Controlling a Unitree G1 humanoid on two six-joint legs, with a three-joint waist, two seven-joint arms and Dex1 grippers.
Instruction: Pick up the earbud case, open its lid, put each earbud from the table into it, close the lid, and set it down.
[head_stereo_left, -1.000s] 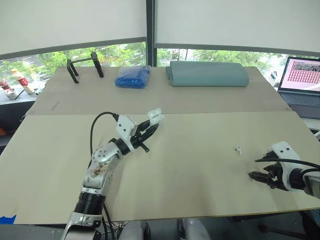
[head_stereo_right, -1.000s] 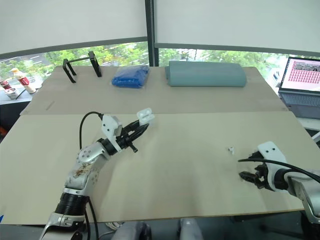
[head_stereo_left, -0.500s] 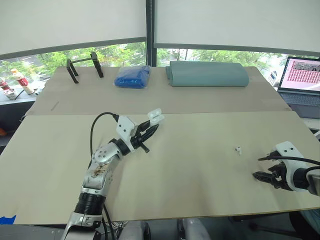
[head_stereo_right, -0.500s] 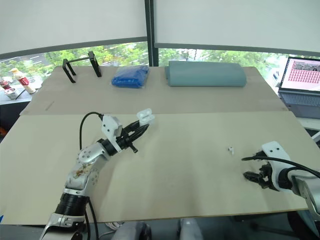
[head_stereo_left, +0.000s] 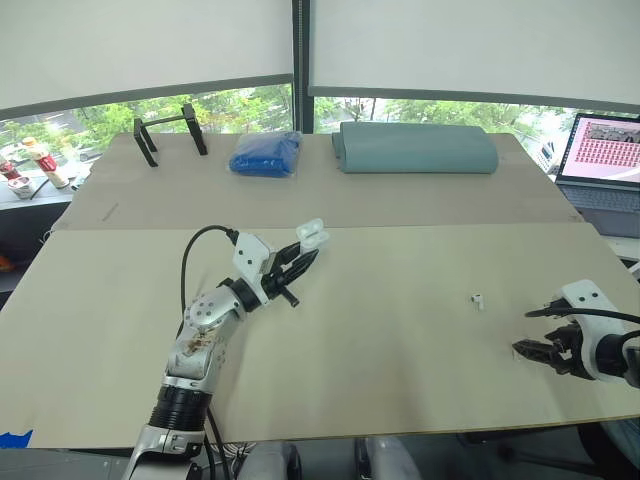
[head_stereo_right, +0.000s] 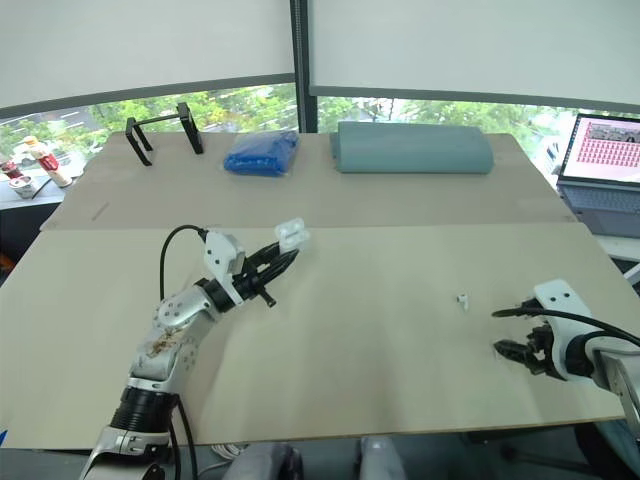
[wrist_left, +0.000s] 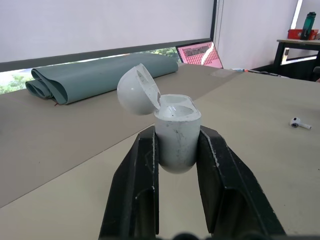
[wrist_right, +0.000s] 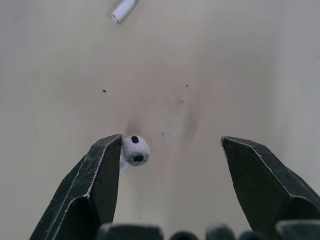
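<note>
We have an earbud between the fingers of our right tool (wrist_right: 172, 145), near the bench (head_stereo_left: 400, 380) edge.
The tool's fingers are wide apart, and the earbud (wrist_right: 135, 150) sits just beside one finger. The second earbud (head_stereo_left: 477, 298) lies beyond, nearer our right arm. Farther left, our left tool (head_stereo_left: 300, 260) is clamped on the case (wrist_left: 176, 135), whose lid is open.

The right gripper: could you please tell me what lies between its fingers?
In the right wrist view, one earbud lies on the table between the fingers of the open right gripper, close beside one finger.
</note>
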